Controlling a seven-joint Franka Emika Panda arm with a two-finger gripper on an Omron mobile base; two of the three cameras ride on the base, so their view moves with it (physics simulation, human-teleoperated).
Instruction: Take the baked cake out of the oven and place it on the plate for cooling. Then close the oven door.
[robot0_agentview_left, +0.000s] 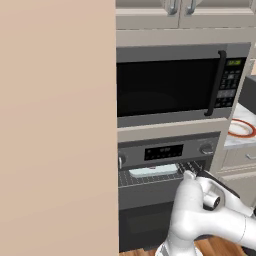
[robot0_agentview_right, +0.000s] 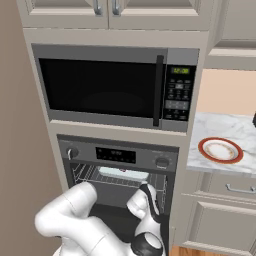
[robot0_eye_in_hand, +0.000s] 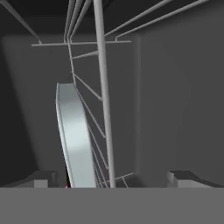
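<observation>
The jaws (robot0_eye_in_hand: 111, 179) stand wide apart with nothing between them, their tips at the bottom corners of the hand view, inside the oven (robot0_agentview_right: 120, 170). The wire rack (robot0_eye_in_hand: 103, 87) crosses the centre, the pale tray (robot0_eye_in_hand: 74, 135) at lower left. The plate (robot0_agentview_right: 220, 150) sits on the counter (robot0_agentview_right: 225, 127) at right. The cake cannot be made out.

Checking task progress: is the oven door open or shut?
Open: the oven cavity, wire rack and tray are exposed.
</observation>
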